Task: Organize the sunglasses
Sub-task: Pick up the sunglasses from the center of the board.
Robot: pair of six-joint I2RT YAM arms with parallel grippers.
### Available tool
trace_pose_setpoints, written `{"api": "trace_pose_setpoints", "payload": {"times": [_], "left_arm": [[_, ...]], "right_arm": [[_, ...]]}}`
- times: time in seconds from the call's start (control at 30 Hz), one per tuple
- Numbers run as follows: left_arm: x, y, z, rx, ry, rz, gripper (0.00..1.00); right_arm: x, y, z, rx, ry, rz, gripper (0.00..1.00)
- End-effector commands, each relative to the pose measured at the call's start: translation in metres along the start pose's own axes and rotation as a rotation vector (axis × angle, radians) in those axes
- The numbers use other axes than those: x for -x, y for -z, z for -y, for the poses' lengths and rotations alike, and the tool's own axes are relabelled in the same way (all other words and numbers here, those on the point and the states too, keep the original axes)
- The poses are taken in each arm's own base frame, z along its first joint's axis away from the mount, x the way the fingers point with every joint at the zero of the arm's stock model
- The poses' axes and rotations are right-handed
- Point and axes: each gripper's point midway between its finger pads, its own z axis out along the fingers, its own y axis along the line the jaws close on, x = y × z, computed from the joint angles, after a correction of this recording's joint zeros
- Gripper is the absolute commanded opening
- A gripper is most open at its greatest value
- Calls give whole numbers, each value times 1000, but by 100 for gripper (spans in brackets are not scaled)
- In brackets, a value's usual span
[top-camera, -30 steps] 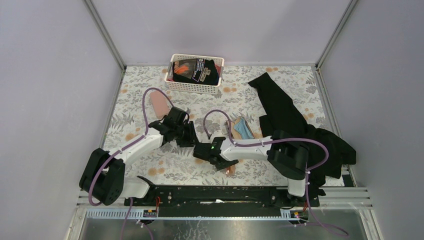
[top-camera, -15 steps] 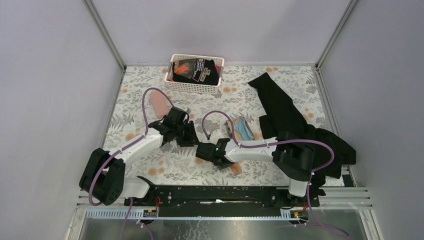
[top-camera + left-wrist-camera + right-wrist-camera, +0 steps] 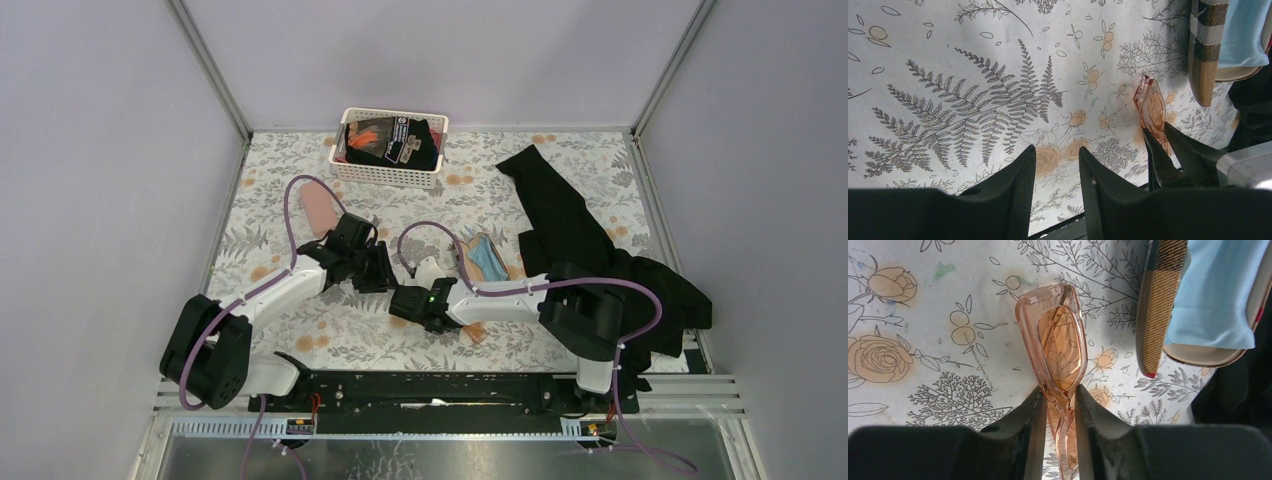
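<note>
A: Where are the pink sunglasses [image 3: 1058,345]?
B: Just beside the plaid case [image 3: 1155,305], not touching it. The right gripper [image 3: 1059,390] is closing on their frame from both sides.
A: And the left gripper [image 3: 1057,150]?
B: Farther from the plaid case than the sunglasses are, fingers parted, nothing between them.

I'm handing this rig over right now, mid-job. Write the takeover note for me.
Left claw: open, empty, above the bare tablecloth.
Right claw: closing on the pink-tinted sunglasses, beside the open plaid case that holds a blue cloth.
Done: pink pair almost grasped, not yet in any case.
Left: put it in a case. I cannot make out the dark pair in these views. The pink case lies beyond the left arm.
</note>
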Motion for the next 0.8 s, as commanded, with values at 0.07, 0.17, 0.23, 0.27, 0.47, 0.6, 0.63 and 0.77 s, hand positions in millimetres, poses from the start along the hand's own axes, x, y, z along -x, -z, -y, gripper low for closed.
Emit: {"api": "trace_pose_setpoints", "payload": {"times": [0.07,0.17,0.23,0.27,0.47,0.6,0.63,0.77], "left_arm": [[14,0,4,-12,-9,43,42],[16,1,5,-11,-10,49,42],[16,2,5,-8,-10,51,42],[16,2,5,-6,-10,51,42],[19,5,6,-4,-17,57,42],[19,3,9,-18,-17,42,42],[19,2,11,-25,-16,36,42],[20,-3,30,-115,-7,9,42]], "right_arm": [[16,13,7,-1,-47,62,14],[26,24,11,15,-64,96,5],[32,30,12,28,-70,111,3],[34,32,11,35,-74,113,2],[40,42,14,76,-99,124,0],[52,54,34,86,-141,158,0],[55,57,41,86,-153,172,0],[69,69,68,102,-178,237,0]]}}
